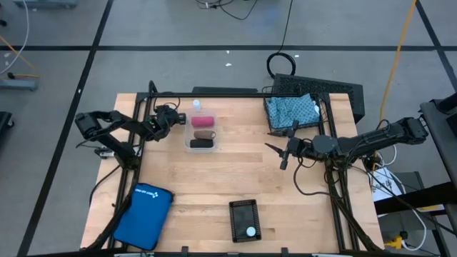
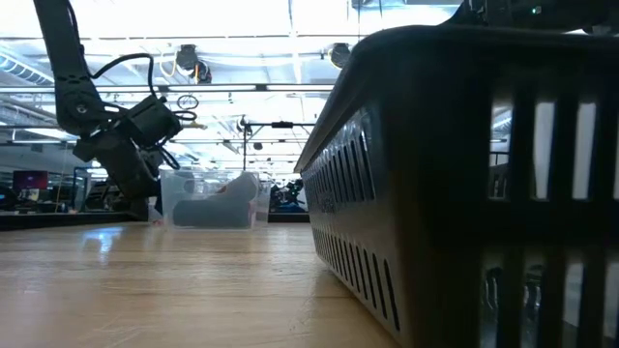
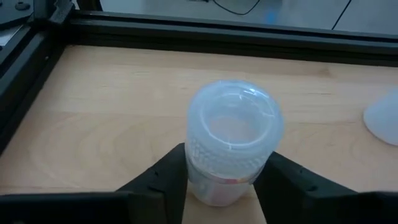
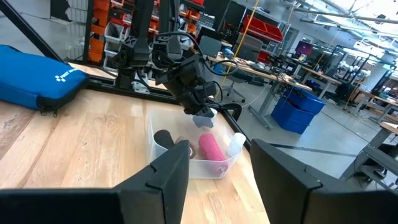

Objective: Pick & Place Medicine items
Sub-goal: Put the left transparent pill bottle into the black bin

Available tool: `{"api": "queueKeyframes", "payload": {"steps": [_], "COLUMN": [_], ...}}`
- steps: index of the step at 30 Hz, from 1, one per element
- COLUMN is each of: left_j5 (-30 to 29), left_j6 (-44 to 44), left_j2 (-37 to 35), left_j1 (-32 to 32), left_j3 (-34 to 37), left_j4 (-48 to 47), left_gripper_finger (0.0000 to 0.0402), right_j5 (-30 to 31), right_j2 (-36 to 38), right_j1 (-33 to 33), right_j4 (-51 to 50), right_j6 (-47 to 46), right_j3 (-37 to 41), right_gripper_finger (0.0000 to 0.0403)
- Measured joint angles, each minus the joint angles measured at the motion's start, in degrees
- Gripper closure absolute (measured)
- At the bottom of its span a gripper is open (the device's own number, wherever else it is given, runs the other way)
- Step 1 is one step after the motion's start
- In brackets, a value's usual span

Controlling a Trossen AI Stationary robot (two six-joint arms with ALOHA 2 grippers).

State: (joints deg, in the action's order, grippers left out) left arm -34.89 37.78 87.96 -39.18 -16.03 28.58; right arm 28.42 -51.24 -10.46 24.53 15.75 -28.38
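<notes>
My left gripper (image 1: 173,116) is at the table's far left, beside a clear tub (image 1: 201,133), and is shut on a small white vial (image 3: 233,140). The tub holds the pink (image 1: 203,121), brown (image 1: 205,133) and black (image 1: 201,143) blocks. A second vial (image 1: 197,105) stands on the table just beyond the tub. The third vial (image 1: 250,230) lies in a black basket (image 1: 245,219) near the near edge. The teal pouch (image 1: 291,109) lies at the far right. My right gripper (image 1: 280,151) hangs open right of centre, touching nothing. My left gripper pinches the vial's body just below its ribbed cap (image 3: 224,163), one finger (image 3: 171,171) on each side. The fingers slant down from the table's left. The vial stands roughly upright, cap up; in the right wrist view the vial (image 4: 204,118) shows above the tub's rim.
A bright blue flat zip case (image 1: 143,214) lies at the near left corner. Black frame rails run along the left and right table edges. The basket (image 2: 464,174) fills the low view's right half. Bare wood lies between tub, basket and right gripper.
</notes>
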Motion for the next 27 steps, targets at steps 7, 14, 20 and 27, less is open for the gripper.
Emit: {"api": "queueKeyframes", "payload": {"steps": [7,14,20,27], "left_j5": [1.74,5.24,5.86,26.29], "left_j6": [-1.28,-10.21,-15.16,-17.7], "left_j2": [-2.88,-13.92,-26.96,-36.88], "left_j1": [0.16,3.87,7.45,12.94], "left_j3": [0.04,0.04,0.04,0.04], "left_j4": [-2.14,-6.62,-16.24,-21.86], "left_gripper_finger": [0.023,0.0262,0.0237,0.0243], "right_j5": [0.0,0.0,0.0,-0.02], "right_j2": [0.0,0.02,0.02,-0.05], "right_j1": [-0.02,-0.02,-0.02,-0.02], "right_j4": [0.0,0.02,0.04,0.47], "right_j6": [0.0,-0.02,-0.02,-0.35], "right_j3": [0.0,0.02,0.02,0.02], "right_gripper_finger": [0.0243,0.0243,0.0243,0.0243]}}
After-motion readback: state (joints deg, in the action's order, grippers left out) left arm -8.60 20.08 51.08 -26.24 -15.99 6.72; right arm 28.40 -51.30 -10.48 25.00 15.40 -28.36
